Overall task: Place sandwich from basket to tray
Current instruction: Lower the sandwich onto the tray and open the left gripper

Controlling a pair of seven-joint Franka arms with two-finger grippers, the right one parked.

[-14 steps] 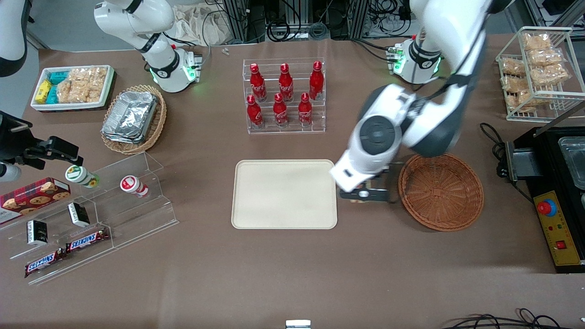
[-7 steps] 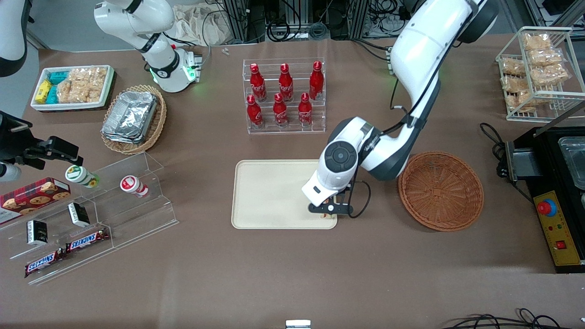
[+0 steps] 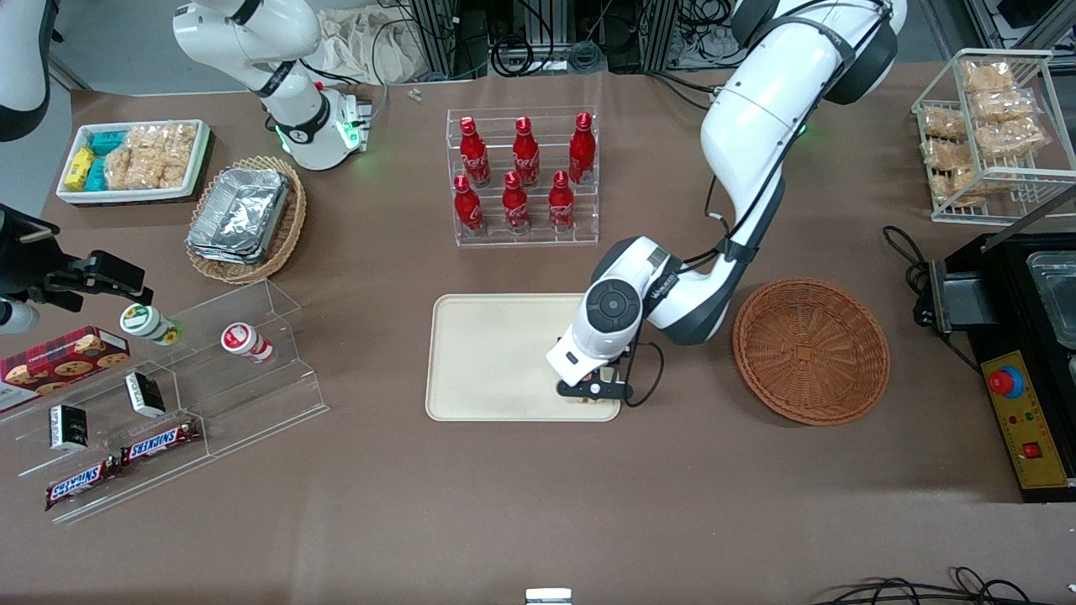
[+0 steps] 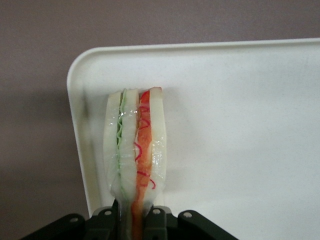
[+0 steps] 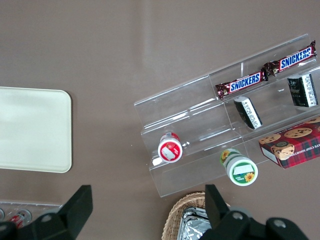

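- Fingers closed tight on the sandwich, pinching its bread faces at one end; wedge sticks out from the pads, cut edge to the wrist camera.
- Sandwich: pale white bread slices, glossy clear wrap; green frilly layer on one side, orange slab with red squiggles on the other.
- Gripper sits low over the tray, at the corner nearest the front camera on the working arm's side.
- Tray: smooth cream plastic, rounded corners, low raised rim. Sandwich just inside the rim; whether it touches the floor, cannot tell.
- Wide bare tray surface runs toward the parked arm's end.
- Basket: round, shallow, reddish-brown wicker, on the brown table, apart from the tray.
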